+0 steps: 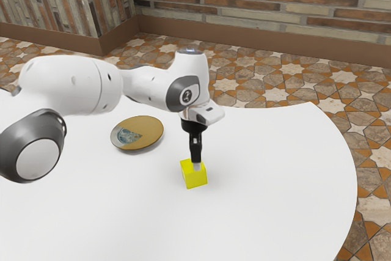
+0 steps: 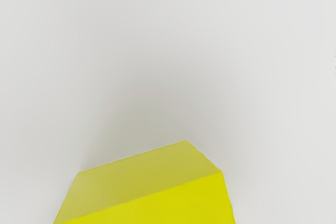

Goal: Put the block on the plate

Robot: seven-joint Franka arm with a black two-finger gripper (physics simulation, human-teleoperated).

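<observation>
In the exterior view my gripper (image 1: 196, 162) points straight down, its lower end overlapping the upper part of the yellow block (image 1: 194, 178). How its two sides stand to the block is hidden from this side. The block looks to be resting on the white table. Under my hand in the wrist view, the yellow block (image 2: 152, 200) lies turned at an angle to the hand. The plate (image 1: 145, 141), round and golden brown with a grey-blue patch, lies on the table toward the exterior view's left of the block, apart from it.
The white table (image 1: 275, 175) has a curved edge toward the exterior view's right. The arm reaches in above the table from the exterior view's left, passing near the plate. A brick wall and a patterned tile floor are beyond.
</observation>
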